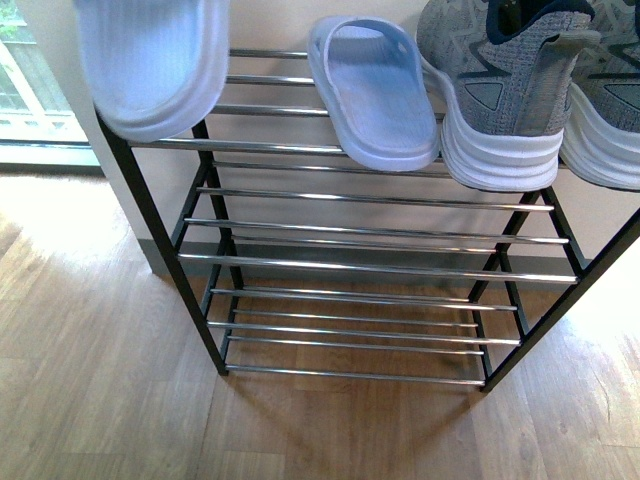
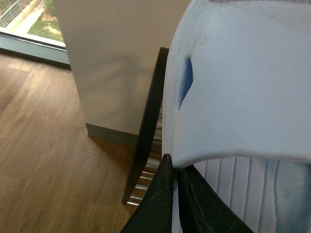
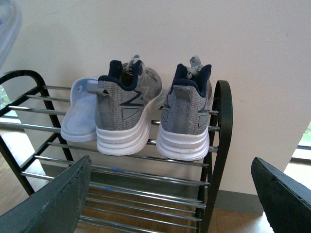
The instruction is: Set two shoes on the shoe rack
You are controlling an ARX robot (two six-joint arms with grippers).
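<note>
Two grey knit shoes (image 3: pixel 126 111) (image 3: pixel 187 116) stand side by side, heels out, on the top tier of the shoe rack (image 1: pixel 350 262), at its right end; in the front view they are the left shoe (image 1: pixel 500 90) and the right shoe (image 1: pixel 605 110). A light blue slipper (image 1: pixel 372 90) lies beside them. My left gripper (image 2: pixel 174 162) is shut on the strap edge of a second light blue slipper (image 2: pixel 243 97), which hangs over the rack's left end (image 1: pixel 150 65). My right gripper (image 3: pixel 170 167) is open, facing the rack, apart from the shoes.
The rack's black corner post (image 2: pixel 148 126) is close to the held slipper. Lower tiers of chrome bars (image 1: pixel 370 325) run beneath the top shelf. A white wall with grey skirting (image 3: pixel 243 201) is behind, a wooden floor (image 1: pixel 100 380) in front, and a window (image 1: pixel 30 90) at the left.
</note>
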